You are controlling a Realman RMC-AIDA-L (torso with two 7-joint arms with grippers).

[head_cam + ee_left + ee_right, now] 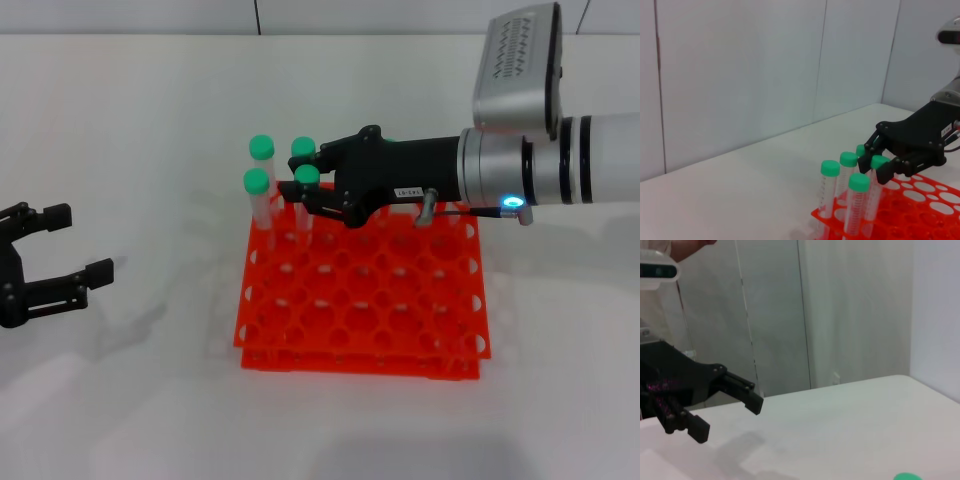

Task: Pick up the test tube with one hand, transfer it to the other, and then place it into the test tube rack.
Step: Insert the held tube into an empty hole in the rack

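Observation:
The orange-red test tube rack [360, 310] lies in the middle of the white table and also shows in the left wrist view [925, 200]. My right gripper [312, 177], black with a white label, reaches over the rack's far left corner. Its fingers are closed around the green cap of a test tube [307, 176] that stands upright in a rack hole; the left wrist view shows the same hold on the tube [880, 162]. My left gripper [80, 243] is open and empty, raised over the table's left edge, well apart from the rack. It shows in the right wrist view too [727, 417].
Three other green-capped tubes [261, 148] stand upright in the rack's far left corner, close to the held one. One more stands at the rack's far edge, behind my right gripper; the rack's other holes look empty. A green cap [907, 476] peeks in at the right wrist view's edge. White walls stand behind the table.

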